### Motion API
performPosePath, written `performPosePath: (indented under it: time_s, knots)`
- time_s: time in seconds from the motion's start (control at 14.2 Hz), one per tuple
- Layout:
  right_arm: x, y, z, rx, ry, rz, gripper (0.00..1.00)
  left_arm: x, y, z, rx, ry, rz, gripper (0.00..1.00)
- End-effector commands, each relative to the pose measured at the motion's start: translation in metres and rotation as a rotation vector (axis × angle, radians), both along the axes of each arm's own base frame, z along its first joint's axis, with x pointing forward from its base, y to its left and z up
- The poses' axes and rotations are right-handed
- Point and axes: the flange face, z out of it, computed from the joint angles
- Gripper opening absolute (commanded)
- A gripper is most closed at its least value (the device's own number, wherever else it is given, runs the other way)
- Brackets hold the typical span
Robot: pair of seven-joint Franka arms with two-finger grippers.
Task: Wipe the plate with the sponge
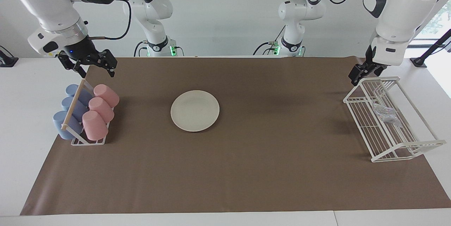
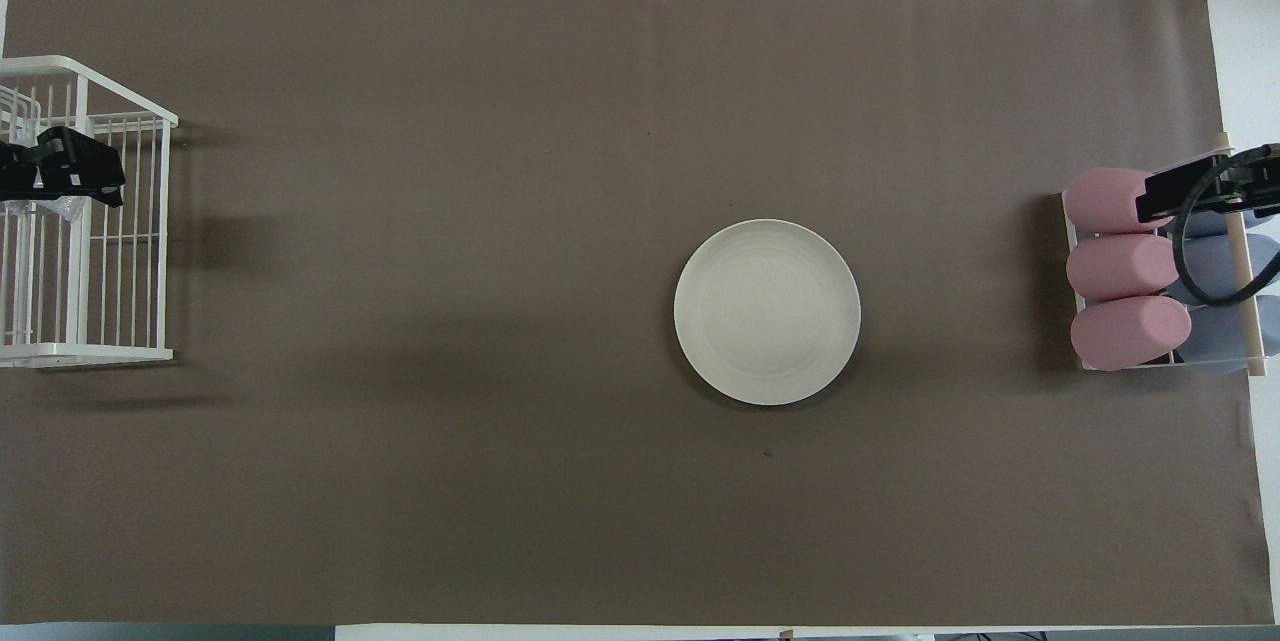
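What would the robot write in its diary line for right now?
sponge: in wire rack | plate: bare, on mat | left gripper: open, over rack | right gripper: open, waiting over cups

The left gripper (image 1: 363,70) hangs raised at the left arm's end of the table, jaws apart. The right gripper (image 1: 92,64) hangs at the opposite end, jaws spread wide.

Facing view high, toward robots; overhead steeply down; both share table (image 1: 225,169)
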Motion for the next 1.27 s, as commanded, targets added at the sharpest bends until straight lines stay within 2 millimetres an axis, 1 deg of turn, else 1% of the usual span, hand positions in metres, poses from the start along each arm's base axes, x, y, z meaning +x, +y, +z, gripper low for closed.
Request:
performPosePath:
  time_s: [0.0, 0.14, 0.21, 0.35, 0.42, 0.56, 0.77, 0.84, 0.91, 1.2]
  knots:
    - [-0.005, 0.003, 0.002, 0.002, 0.008, -0.019, 1.0, -0.029, -0.011, 0.02, -0.079, 0.044, -0.04, 1.0]
    - [-0.005, 0.003, 0.002, 0.002, 0.008, -0.02, 1.0, -0.035, -0.012, 0.017, -0.136, 0.089, -0.099, 1.0]
    - [-0.005, 0.003, 0.002, 0.002, 0.008, -0.02, 1.0, -0.036, -0.013, 0.011, -0.161, 0.096, -0.102, 1.0]
    - [-0.005, 0.003, 0.002, 0.002, 0.008, -0.02, 1.0, -0.033, -0.017, 0.0, -0.176, 0.074, -0.1, 1.0]
    - [-0.005, 0.003, 0.001, 0.002, 0.01, -0.02, 1.0, -0.031, -0.019, -0.001, -0.179, 0.063, -0.098, 1.0]
    - [-0.005, 0.003, 0.002, 0.002, 0.008, -0.02, 1.0, -0.032, -0.022, -0.001, -0.187, 0.061, -0.093, 1.0]
    - [-0.005, 0.003, 0.002, 0.002, 0.008, -0.02, 1.0, -0.037, -0.028, -0.002, -0.184, 0.104, -0.103, 1.0]
    - [-0.005, 0.003, 0.001, 0.002, 0.01, -0.022, 1.0, -0.038, -0.027, -0.002, -0.181, 0.123, -0.102, 1.0]
    - [-0.005, 0.003, 0.002, 0.002, 0.008, -0.022, 1.0, -0.039, -0.026, 0.004, -0.181, 0.13, -0.101, 1.0]
    - [-0.004, 0.003, 0.002, 0.002, 0.006, -0.022, 1.0, -0.039, -0.028, 0.006, -0.182, 0.13, -0.104, 1.0]
